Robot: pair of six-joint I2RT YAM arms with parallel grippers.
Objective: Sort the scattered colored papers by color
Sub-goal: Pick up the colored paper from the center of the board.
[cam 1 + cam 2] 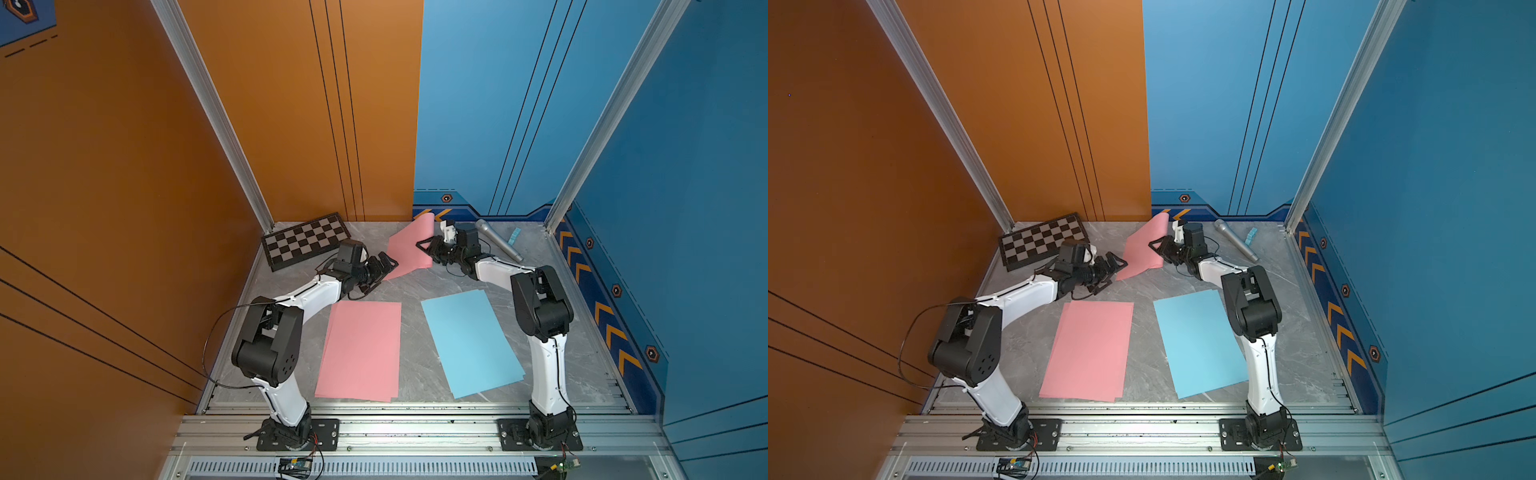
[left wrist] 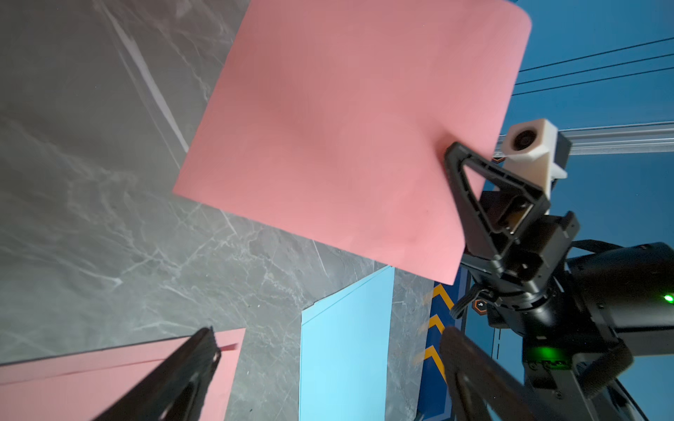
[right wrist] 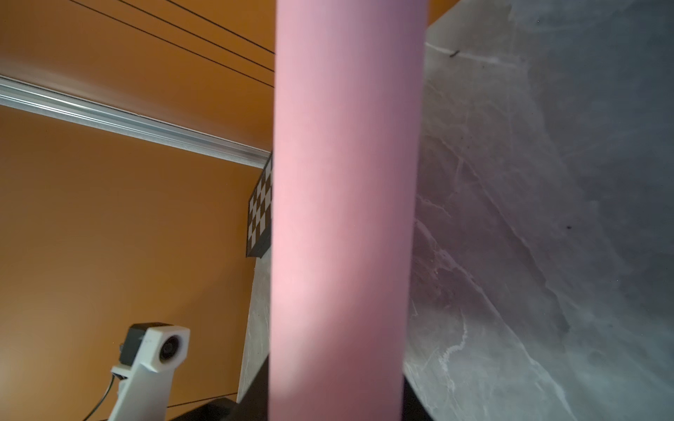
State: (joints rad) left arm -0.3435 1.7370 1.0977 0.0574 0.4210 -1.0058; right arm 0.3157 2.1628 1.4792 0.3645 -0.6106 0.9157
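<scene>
Fingers point(image 2: 465, 197) of my right gripper point(image 1: 424, 245) pinch one edge of the loose pink sheet point(image 1: 409, 245). I think the hold is good, since the sheet is mostly up off the table point(image 1: 415, 286) at the back and curls over. My left gripper point(image 1: 388, 266) is wide open with nothing in it, just beside the sheet's low corner. The pink pile point(image 1: 361, 349) lies at the front, next to the blue pile point(image 1: 469, 340). To do this well I want a tight pinch and a slow, low carry, because thin paper flops. I would pull the left gripper aside first, then lay the sheet flat on the pink pile, edges matched, clear of the blue.
</scene>
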